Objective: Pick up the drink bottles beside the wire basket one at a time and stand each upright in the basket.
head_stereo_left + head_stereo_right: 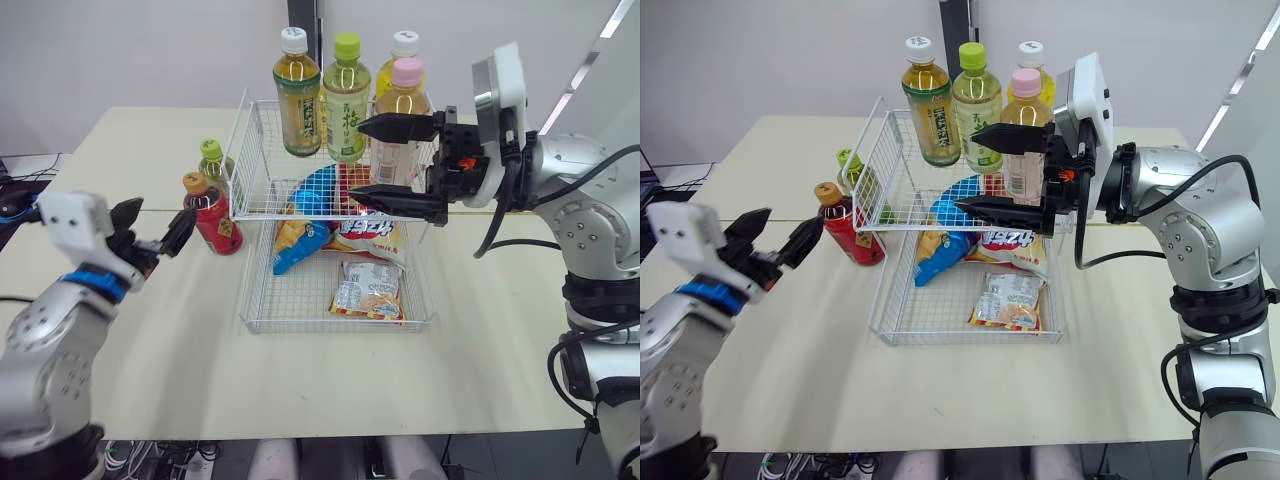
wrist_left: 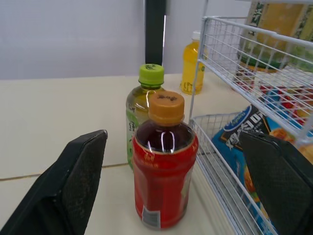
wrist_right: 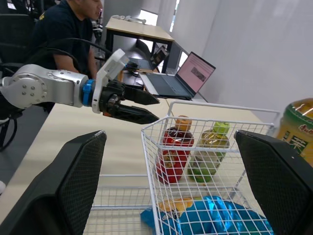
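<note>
Cream table (image 1: 140,150), red bottle (image 1: 212,215) beside wire basket (image 1: 300,298); left gripper (image 1: 163,210) agape nearby

Both arms out, both grippers spread wide
The left arm (image 1: 55,335) lay low on the robot's left, its forearm angled forward and up, and the left gripper (image 1: 163,215) had its two black fingers parted in a wide V. The right arm (image 1: 585,210) was raised and bent at the elbow, its forearm pointing across toward the robot's left; the right gripper (image 1: 355,160) held its fingers one above the other, far apart and roughly horizontal
</note>
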Available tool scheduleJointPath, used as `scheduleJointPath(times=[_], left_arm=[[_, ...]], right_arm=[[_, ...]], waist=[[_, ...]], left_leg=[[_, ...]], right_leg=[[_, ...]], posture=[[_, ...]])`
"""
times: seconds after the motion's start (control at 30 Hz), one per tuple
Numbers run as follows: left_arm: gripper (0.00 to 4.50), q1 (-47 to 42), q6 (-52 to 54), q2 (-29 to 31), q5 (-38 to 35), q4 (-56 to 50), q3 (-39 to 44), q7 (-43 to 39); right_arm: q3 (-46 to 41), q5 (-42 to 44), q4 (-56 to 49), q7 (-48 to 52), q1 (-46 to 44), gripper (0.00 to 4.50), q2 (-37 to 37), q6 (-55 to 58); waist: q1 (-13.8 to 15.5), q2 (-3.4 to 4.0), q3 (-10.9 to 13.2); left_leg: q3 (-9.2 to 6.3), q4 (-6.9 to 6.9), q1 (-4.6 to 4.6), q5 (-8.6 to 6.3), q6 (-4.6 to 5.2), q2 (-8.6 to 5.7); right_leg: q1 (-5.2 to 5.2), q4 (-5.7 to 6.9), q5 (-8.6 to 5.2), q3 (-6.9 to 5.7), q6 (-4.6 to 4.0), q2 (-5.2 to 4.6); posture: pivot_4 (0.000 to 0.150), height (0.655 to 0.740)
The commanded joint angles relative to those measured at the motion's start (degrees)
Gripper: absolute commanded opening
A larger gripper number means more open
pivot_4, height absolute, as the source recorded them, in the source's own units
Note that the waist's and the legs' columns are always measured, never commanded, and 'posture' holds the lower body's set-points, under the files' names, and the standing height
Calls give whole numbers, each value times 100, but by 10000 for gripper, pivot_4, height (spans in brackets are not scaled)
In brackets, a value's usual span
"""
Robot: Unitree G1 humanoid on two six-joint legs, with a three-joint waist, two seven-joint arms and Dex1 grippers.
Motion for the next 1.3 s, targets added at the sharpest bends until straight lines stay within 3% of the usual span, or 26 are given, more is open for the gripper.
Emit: scheduleJointPath(times=[0.03,0.43,0.53,0.8,0.93,1.07,1.3], left_arm=[[44563,-663,-376,28,482,616,-462,120],[44563,-1713,-936,-193,845,1992,-1000,-114],[39106,-1750,-1001,-204,870,2076,-1029,-161],[14710,-1753,-976,-256,870,2136,-994,-96],[13635,-1677,-927,-196,857,2003,-914,-120],[13635,-1828,-691,154,496,1752,-504,-309],[13635,-3006,529,1880,-850,1795,-42,-1823]], right_arm=[[-252,110,-378,-217,13,45000,-87,122],[-489,274,-757,-629,86,45000,-360,503],[-524,327,-824,-661,95,45000,-400,559],[-575,471,-890,-781,76,45000,-390,633],[-548,450,-846,-729,106,45000,-398,574],[-539,437,-831,-705,105,45000,-391,545],[-547,484,-630,-585,51,45000,-327,493]], waist=[[13,0,0],[1,0,0],[3,0,0],[13,0,0],[13,0,0],[-8,-2,2],[-4,-24,17]], left_leg=[[-3,0,0,0,0,0],[1,-1,-3,0,0,-3],[1,-1,-3,0,0,-3],[0,0,-3,0,0,-4],[1,0,-4,0,0,-4],[0,0,-4,0,0,-3],[-14,-3,-16,0,-1,1]], right_leg=[[0,1,0,-3,0,0],[-1,-1,3,-2,5,-4],[-1,-1,3,-2,6,-4],[-1,-1,4,-3,7,-5],[-1,-1,4,-2,7,-6],[-1,-1,4,-3,7,-5],[-10,-4,2,-18,8,2]], posture=[[1500,7400],[1500,7400],[1500,7400],[1500,7400],[1500,7400],[1500,7400],[1500,7400]])
